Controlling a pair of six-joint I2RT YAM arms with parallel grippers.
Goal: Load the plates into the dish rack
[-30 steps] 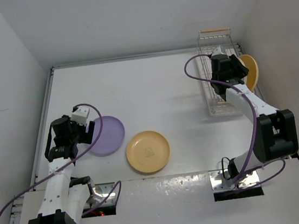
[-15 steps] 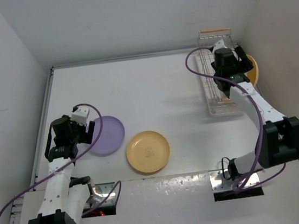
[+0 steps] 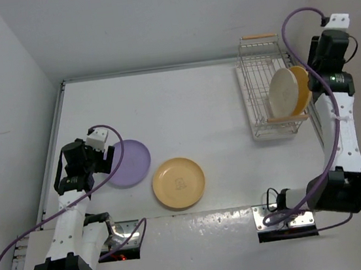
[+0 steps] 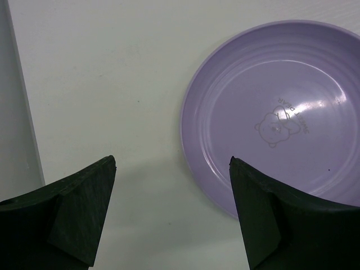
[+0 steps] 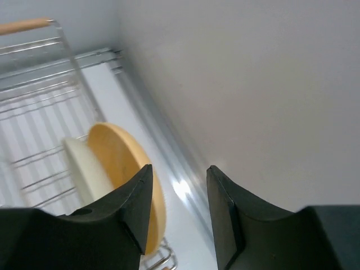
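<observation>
The white wire dish rack [image 3: 257, 79] stands at the back right. A cream plate [image 3: 283, 93] and a yellow-orange plate [image 3: 302, 87] stand on edge in it, side by side. My right gripper [image 3: 322, 63] hangs raised to the right of the rack, next to the wall. It is open [image 5: 179, 170] with nothing between its fingers, and both racked plates [image 5: 84, 169] [image 5: 118, 157] lie below it to the left. A lavender plate [image 3: 130, 162] and a second yellow-orange plate [image 3: 178, 182] lie flat on the table. My left gripper [image 4: 172, 161] is open at the lavender plate's [image 4: 281, 118] left rim.
The right wall [image 5: 253, 84] runs close along the rack's [image 5: 34, 67] right side. The table's raised left edge [image 4: 19, 112] is just left of my left gripper. The rack's wooden handle [image 3: 259, 36] marks its far end.
The right arm has pulled up and to the right, off the rack, and the cream plate now shows standing beside the orange one. The left arm has not moved.
</observation>
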